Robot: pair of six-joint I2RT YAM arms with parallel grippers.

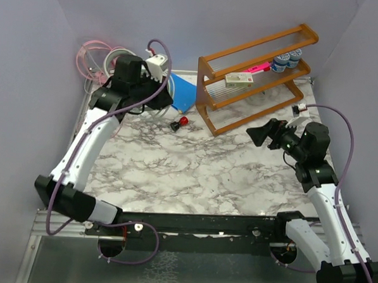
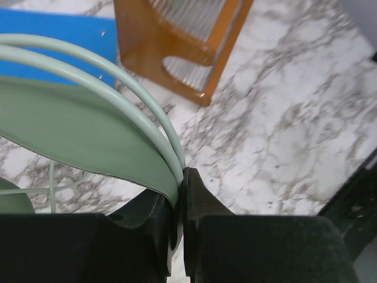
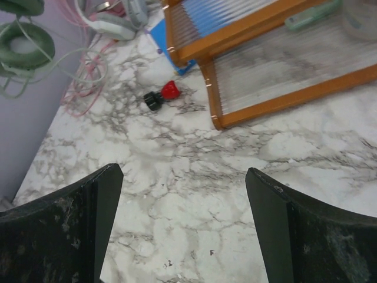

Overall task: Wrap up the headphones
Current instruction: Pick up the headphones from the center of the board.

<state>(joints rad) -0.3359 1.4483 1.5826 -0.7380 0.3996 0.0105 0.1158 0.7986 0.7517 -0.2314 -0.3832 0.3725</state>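
My left gripper is shut on the band of the mint green headphones, at the point where its two thin green rails run down between the fingers. From above, this gripper sits at the back left of the table. The right wrist view shows a mint green ear cup with loose green cable at the far left, a silver-grey headset behind it, and pink cable on the table. My right gripper hangs open and holds nothing over bare marble at the right.
A wooden three-shelf rack stands at the back right with small items on it. A small red-and-black object lies in front of its left end. A blue sheet lies next to the left gripper. Purple walls close in the table.
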